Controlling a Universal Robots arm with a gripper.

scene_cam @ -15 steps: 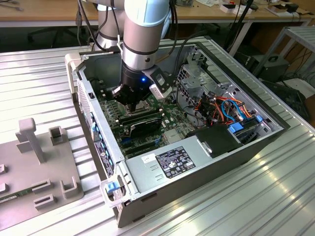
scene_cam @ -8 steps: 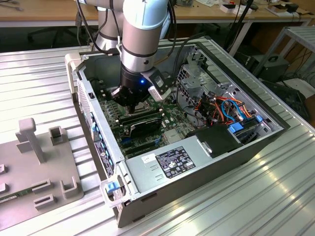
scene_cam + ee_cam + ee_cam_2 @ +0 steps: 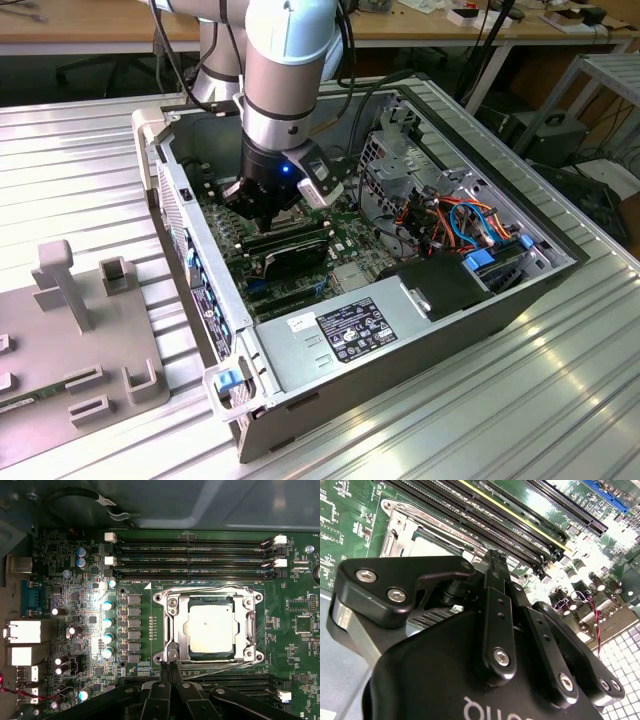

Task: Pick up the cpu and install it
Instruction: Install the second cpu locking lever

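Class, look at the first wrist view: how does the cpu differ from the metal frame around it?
The cpu is a solid, pale, matt square plate; the frame is a shiny open rectangle with screws at its corners. The cpu sits inside, the frame borders it and is larger. Both lie flat on the green board, beside the memory slots.

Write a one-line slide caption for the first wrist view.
The cpu sits in the socket frame on the motherboard, with the gripper closed at the frame's edge.
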